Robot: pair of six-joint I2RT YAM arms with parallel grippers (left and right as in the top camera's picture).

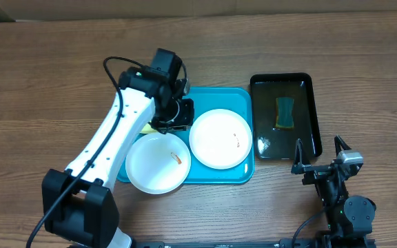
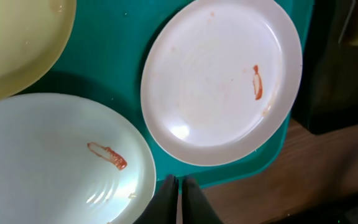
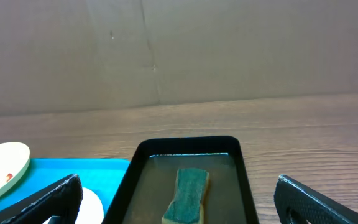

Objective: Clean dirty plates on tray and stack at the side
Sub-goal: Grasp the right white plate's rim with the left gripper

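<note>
The turquoise tray (image 1: 216, 176) holds three dirty plates. One white plate (image 1: 219, 138) (image 2: 216, 81) lies on its right half with a smear near its right rim. A second white plate (image 1: 156, 164) (image 2: 48, 162) overhangs the tray's front left corner and has an orange smear. The lime-rimmed plate (image 2: 11, 43) shows only as a sliver (image 1: 147, 128) under my left arm. My left gripper (image 1: 178, 116) (image 2: 179, 199) hovers over the tray between the plates, shut with nothing between its fingers. My right gripper (image 1: 319, 155) (image 3: 182, 202) stands open near the table's front right.
A glossy black basin (image 1: 313, 110) (image 3: 129, 180) sits right of the tray, holding liquid and a green-topped sponge (image 1: 284, 112) (image 3: 188, 193). Bare wooden table surrounds both. The left arm stretches from the front left edge over the tray's left side.
</note>
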